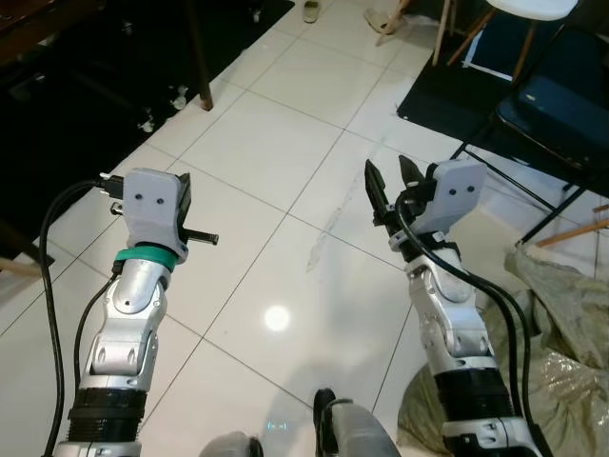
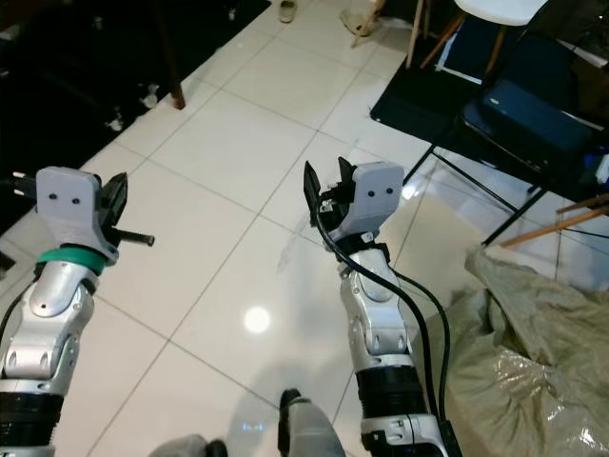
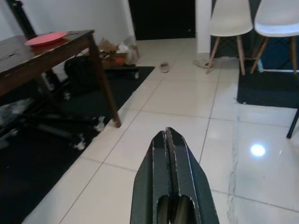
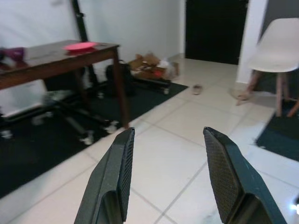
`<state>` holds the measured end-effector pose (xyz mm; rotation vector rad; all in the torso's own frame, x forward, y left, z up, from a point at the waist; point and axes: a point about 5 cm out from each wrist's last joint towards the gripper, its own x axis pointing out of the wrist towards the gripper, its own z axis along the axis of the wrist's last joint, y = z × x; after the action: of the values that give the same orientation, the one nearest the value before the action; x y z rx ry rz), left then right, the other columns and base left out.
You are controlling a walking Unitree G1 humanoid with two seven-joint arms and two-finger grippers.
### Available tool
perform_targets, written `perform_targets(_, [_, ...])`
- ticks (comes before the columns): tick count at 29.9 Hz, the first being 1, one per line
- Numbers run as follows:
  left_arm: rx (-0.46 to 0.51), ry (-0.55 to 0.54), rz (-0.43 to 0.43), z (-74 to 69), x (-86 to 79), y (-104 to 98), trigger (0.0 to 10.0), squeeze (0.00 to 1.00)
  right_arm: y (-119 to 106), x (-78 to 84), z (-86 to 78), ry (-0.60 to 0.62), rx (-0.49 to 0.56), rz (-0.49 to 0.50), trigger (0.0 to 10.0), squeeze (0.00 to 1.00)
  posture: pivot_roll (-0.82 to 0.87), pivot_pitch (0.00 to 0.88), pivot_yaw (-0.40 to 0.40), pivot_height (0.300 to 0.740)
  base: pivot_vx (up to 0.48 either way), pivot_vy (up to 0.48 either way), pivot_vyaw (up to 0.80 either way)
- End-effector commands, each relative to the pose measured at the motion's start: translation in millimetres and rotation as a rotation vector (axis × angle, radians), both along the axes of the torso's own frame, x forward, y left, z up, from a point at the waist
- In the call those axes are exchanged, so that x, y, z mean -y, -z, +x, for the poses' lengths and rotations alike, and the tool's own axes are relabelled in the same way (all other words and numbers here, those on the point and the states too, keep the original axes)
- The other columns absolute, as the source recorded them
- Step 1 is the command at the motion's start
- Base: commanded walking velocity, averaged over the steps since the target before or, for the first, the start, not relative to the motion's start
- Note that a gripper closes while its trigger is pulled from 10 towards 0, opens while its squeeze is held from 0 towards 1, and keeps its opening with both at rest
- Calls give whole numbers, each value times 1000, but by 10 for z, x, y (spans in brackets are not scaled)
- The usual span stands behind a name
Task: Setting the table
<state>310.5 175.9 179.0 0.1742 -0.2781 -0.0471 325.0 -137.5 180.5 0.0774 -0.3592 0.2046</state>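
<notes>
Hovering over white floor tiles [image 1: 285, 171], left pincer [image 3: 170, 154] clenched, right pincer [image 4: 168, 163] released, no writing legible

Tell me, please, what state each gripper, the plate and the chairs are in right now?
Left gripper: shut, holding nothing.
Right gripper: open, holding nothing.
Red plate: lying flat on the wooden table.
White chairs: upright, unoccupied.

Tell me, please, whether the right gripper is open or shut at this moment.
Open. In the right wrist view the right gripper has its two black fingers spread well apart, with bare floor tile between them and nothing held.
</notes>
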Motion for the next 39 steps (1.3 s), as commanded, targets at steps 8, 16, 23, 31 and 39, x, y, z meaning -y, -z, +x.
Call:
perform_targets(8, [-4,-6,4,1,-23,30,10000,0,23,21,-11,16,-3,1,10000,0,4,133,47,740,341,0,0])
perform_targets(16, [0,13,14,29,5,16,10000,0,46,27,-14,28,-8,2,10000,0,-5,113,61,740,342,0,0])
perform_targets(23, [6,30,20,53,43,11,10000,0,67,0,-12,21,-13,3,10000,0,-9,100,58,740,363,0,0])
perform_targets(31, [12,45,18,69,84,5,10000,0,70,-4,-13,19,-14,-2,10000,0,-17,98,55,740,388,0,0])
perform_targets(39, [19,57,18,82,106,-1,10000,0,82,0,-24,24,-16,-3,10000,0,-22,105,57,740,455,0,0])
